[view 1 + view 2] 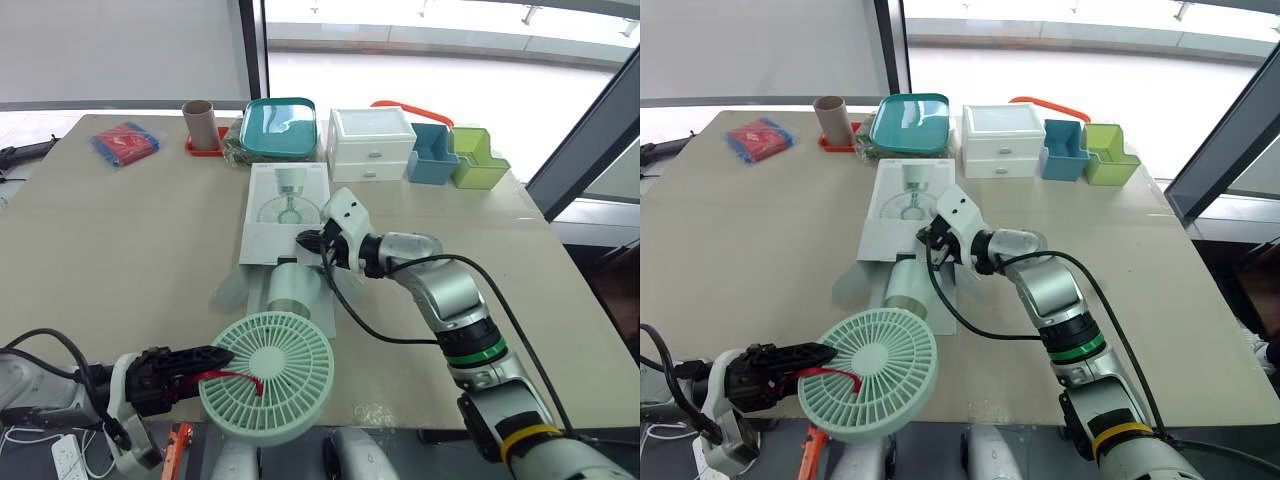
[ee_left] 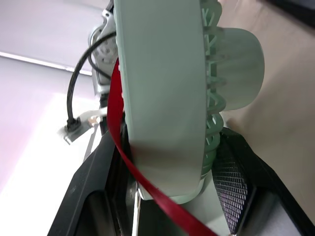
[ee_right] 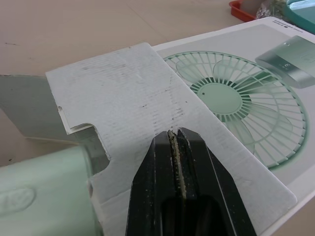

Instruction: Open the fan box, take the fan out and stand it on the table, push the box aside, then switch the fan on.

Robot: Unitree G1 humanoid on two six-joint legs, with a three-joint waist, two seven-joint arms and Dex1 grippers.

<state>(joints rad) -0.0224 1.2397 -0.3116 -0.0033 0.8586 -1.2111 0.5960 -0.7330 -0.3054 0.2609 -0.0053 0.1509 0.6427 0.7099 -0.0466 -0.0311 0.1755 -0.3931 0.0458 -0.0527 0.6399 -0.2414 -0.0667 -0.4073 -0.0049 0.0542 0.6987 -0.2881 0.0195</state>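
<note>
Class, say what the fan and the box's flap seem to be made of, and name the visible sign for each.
Fan: seemingly moulded plastic, matt pale green; thin even ribs in its grille. Flap: likely corrugated cardboard, matt white; faint ridged lines, layered edge.

Beige table (image 1: 120, 240) before grey wall (image 1: 120, 50); bright window (image 1: 430, 70) beyond far edge, dark frame post (image 1: 255, 50) between.
</note>
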